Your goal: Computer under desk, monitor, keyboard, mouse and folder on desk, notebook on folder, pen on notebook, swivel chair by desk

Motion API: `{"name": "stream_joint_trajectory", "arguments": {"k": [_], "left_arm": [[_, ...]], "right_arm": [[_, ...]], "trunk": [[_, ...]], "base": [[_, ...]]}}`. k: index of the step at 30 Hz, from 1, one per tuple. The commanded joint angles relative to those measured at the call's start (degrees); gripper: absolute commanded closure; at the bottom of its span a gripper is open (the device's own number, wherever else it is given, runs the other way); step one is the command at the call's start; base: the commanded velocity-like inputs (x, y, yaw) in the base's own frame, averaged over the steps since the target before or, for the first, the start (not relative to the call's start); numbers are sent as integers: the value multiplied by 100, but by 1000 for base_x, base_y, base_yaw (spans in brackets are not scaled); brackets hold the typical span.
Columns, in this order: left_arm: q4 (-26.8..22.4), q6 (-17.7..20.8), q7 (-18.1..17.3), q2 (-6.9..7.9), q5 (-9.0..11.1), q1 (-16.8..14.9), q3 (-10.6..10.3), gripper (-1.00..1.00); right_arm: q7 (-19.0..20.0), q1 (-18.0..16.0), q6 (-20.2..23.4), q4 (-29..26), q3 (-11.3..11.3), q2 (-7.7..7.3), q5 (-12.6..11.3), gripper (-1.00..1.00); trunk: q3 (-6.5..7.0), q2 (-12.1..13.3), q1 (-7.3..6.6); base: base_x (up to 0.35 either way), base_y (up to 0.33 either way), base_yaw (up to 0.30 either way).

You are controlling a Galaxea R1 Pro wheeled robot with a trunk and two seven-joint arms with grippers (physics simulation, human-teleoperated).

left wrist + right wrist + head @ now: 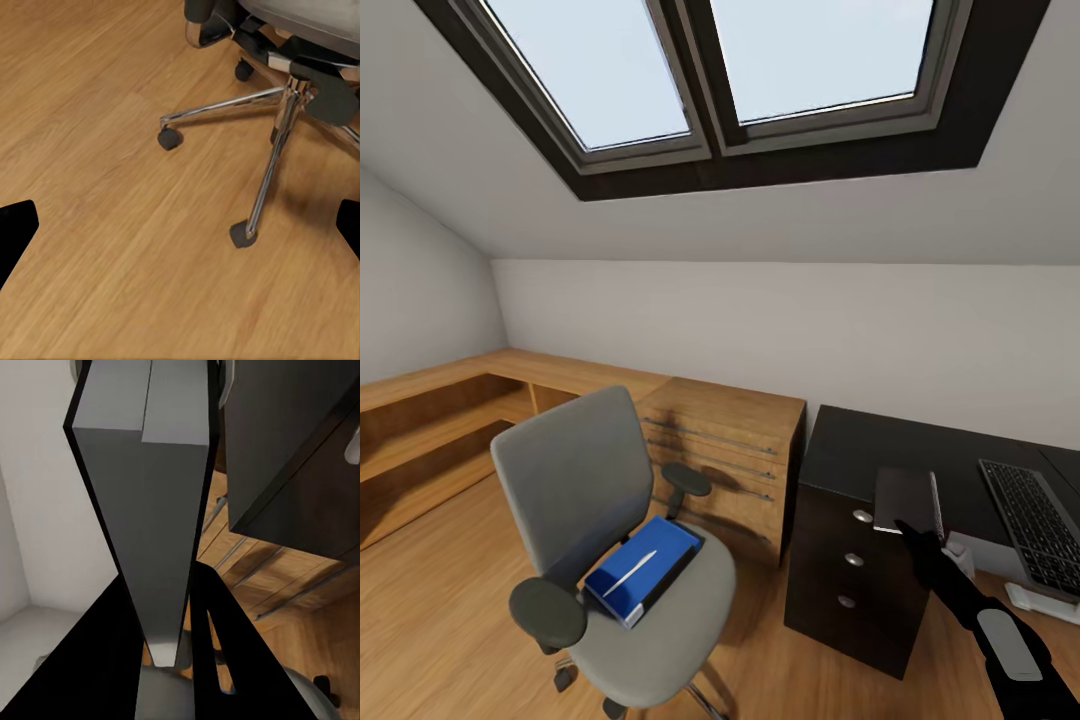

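Bedroom desk [960,470] edge — right fingers [920,535] clamp grey notebook [905,500]; left fingers [15,232] spread, empty.

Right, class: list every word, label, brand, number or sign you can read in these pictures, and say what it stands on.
None can be read.
keyboard: key legends too small to read.
blue folder on the swivel chair: plain cover, no text visible.
dark flat object in the right gripper: plain faces, no print, also in the right wrist view.
desk drawers: only round knobs.
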Motion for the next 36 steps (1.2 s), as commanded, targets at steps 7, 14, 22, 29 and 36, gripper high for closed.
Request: {"name": "stream_joint_trajectory", "arguments": {"k": [7, 14, 22, 29, 36], "left_arm": [[5, -7, -56, -15, 23, -3, 45, -100], [5, -6, -52, -23, 24, -3, 45, -100], [5, -4, -40, -21, 27, -3, 45, -100], [5, -7, -45, -24, 27, -3, 45, -100], [5, -1, -47, -19, 27, -3, 45, -100]], "right_arm": [[2, -5, 52, 9, -18, 2, -41, 100], [-17, -5, 59, 31, -18, 2, -46, 100], [-20, -5, 54, 64, -24, 2, -55, 100], [-20, -5, 42, 144, -26, 2, -58, 100], [-21, -5, 35, 200, -27, 2, -59, 100]], "trunk": [[-7, -4, 1], [-7, -4, 1], [-7, -4, 1], [-7, -4, 1], [-7, -4, 1]], "base": [[37, -20, 0], [124, -103, 0], [26, -22, 0], [41, -23, 0], [138, -93, 0]]}}
